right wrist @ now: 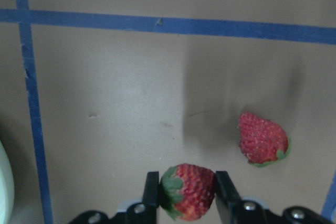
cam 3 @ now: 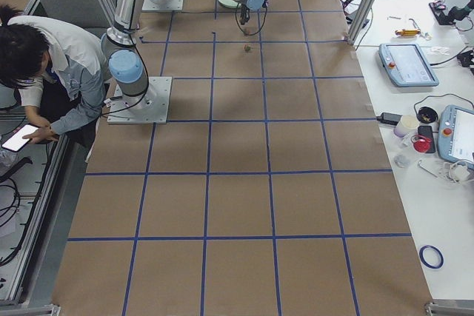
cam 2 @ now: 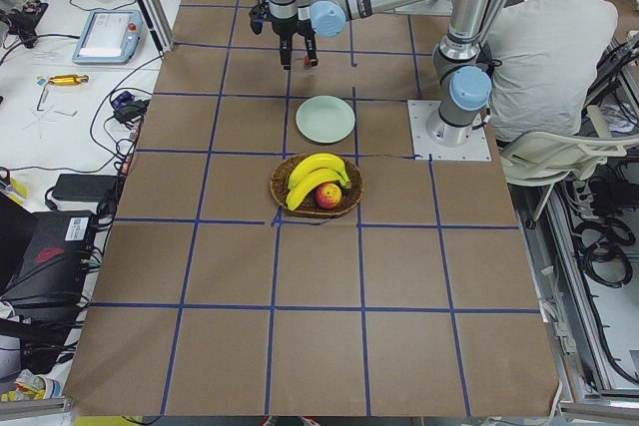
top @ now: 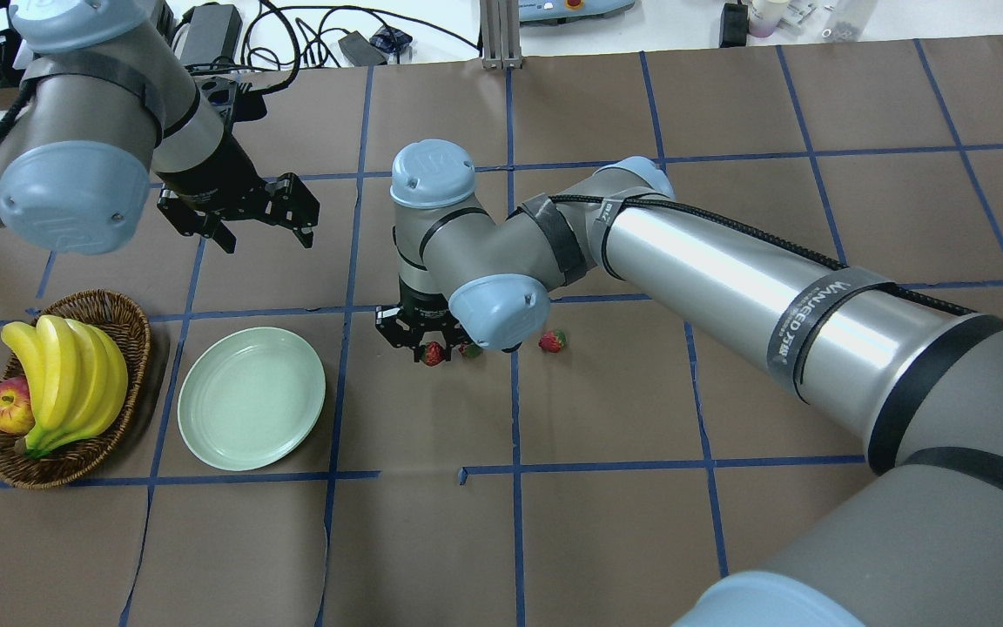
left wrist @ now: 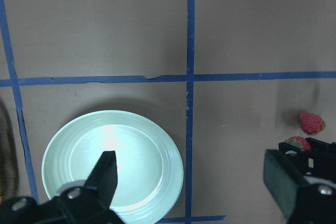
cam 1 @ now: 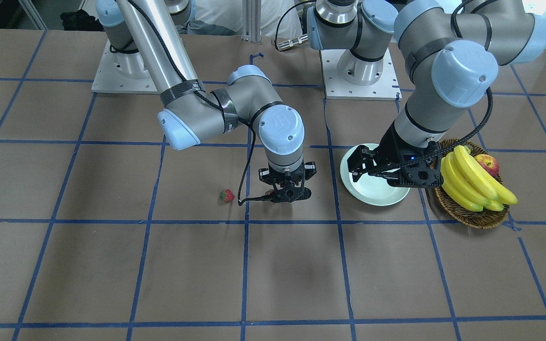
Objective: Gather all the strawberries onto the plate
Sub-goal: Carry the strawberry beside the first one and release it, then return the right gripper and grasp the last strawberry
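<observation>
My right gripper [top: 432,345] is shut on a small red strawberry [right wrist: 187,190], low over the brown table near its middle. A second strawberry [right wrist: 262,139] lies close beside it, half hidden under the arm's elbow cap in the overhead view [top: 469,349]. A third strawberry [top: 552,340] lies apart on the paper, also seen in the front view [cam 1: 226,195]. The pale mint plate [top: 251,398] holds nothing. My left gripper [left wrist: 194,182] hangs open beside the plate [left wrist: 136,161], its fingers spread wide.
A wicker basket [top: 123,318] with bananas [top: 66,374] and an apple [top: 7,407] stands right beside the plate, on the side away from the strawberries. A person [cam 2: 549,37] sits behind the robot bases. Blue tape lines grid the table.
</observation>
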`<control>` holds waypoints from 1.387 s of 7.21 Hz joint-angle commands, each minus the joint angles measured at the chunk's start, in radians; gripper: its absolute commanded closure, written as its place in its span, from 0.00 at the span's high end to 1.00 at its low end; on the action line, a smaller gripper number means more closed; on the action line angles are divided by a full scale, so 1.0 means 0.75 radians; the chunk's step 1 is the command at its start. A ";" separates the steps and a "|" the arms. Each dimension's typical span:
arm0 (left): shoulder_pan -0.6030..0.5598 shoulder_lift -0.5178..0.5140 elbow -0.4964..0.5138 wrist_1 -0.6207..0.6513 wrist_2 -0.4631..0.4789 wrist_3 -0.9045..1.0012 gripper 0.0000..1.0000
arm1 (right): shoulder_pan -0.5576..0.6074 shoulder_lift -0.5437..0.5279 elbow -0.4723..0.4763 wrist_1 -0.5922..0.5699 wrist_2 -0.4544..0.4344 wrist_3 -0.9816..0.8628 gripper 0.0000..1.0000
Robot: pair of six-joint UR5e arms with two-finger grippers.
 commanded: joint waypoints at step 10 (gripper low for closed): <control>-0.012 0.006 0.000 0.002 0.002 0.014 1.00 | -0.299 -0.191 0.084 0.251 -0.252 -0.534 1.00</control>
